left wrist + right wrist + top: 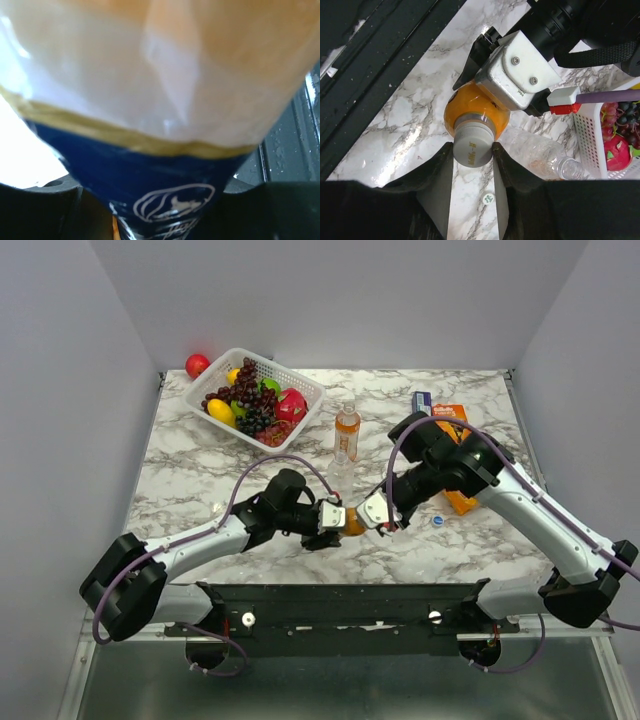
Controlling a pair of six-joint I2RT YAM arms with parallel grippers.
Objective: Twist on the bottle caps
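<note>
- The held orange bottle (470,107) is tilted well above the marble table (190,465), near the front edge and between the two arms.
- The left gripper (340,522) is clamped around the bottle's body.
- The right gripper (472,154) has a finger against each side of the white cap (471,146) on the bottle's neck.
- There is small gold lettering on the cap's top, too fine to read.
- The left wrist view is filled by the bottle's label: an orange and white upper area, a thin yellow stripe, then a dark blue band with a white oval emblem (175,202). The script beneath the emblem is blurred and cannot be read.
- Only the right wrist view shows a loose white cap (488,198) with a green mark, lying on the table between the right fingers (440,185).
- That view also shows the clear bottle (540,157) lying just beside the held one.
- Only the top view shows the second orange bottle (347,430) standing upright mid-table.
- It also shows a blue cap (437,521) near the right arm, an orange snack packet (460,500) and a fruit basket (305,390).
</note>
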